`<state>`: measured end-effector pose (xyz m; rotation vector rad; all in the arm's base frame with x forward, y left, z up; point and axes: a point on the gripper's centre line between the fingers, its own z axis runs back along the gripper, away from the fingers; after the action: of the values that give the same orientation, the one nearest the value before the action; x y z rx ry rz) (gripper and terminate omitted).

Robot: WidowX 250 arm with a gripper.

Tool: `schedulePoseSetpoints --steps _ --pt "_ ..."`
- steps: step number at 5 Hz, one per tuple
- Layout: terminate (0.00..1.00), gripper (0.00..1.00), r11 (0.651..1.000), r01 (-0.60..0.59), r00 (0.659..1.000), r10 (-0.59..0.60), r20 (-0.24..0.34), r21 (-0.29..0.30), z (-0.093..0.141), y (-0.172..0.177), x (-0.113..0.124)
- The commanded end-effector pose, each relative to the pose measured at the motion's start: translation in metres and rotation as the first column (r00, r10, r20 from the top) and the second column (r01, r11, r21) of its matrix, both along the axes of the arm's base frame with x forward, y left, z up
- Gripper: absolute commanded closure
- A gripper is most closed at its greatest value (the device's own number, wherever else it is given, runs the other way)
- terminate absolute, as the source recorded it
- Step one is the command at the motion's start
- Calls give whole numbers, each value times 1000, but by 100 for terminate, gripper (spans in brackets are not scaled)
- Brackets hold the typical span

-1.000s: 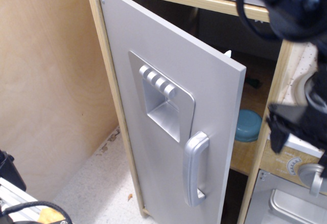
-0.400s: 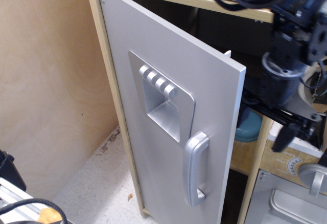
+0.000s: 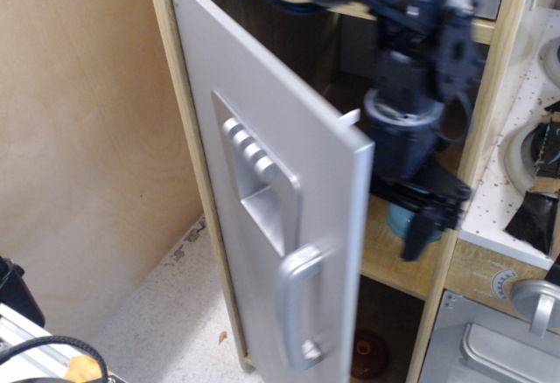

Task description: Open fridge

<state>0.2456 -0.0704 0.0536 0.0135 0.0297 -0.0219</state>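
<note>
The fridge's grey door [image 3: 262, 121] stands swung well open, hinged on the light wood frame [image 3: 185, 138] at the left. It carries the recessed silver dispenser panel [image 3: 255, 186] and a curved silver handle [image 3: 296, 317]. My dark arm reaches down from the top into the opening, just behind the door's free edge. My gripper [image 3: 422, 221] hangs blurred inside the fridge at the middle shelf, right of the door edge. I cannot tell how its fingers stand or whether it touches the door.
A teal bowl [image 3: 395, 219] sits on the fridge shelf behind the gripper, and a brown round thing [image 3: 367, 355] lies on the fridge floor. A small oven door [image 3: 490, 352] with a silver knob [image 3: 534, 302] is at the lower right. A plywood wall [image 3: 79, 138] stands left.
My arm has moved left from the right edge into the fridge opening. The door has swung further open, its free edge coming toward the camera and left.
</note>
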Motion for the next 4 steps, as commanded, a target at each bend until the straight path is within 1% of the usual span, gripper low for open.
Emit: schedulePoseSetpoints --steps 1,2,3,4 --pt "0 0 997 -69 997 68 26 28 21 45 -26" --pt "0 0 995 -87 996 85 39 48 26 71 -28" --pt "0 0 991 -120 989 113 98 61 31 98 -35" --pt "0 0 990 -134 982 126 141 53 31 125 -36"
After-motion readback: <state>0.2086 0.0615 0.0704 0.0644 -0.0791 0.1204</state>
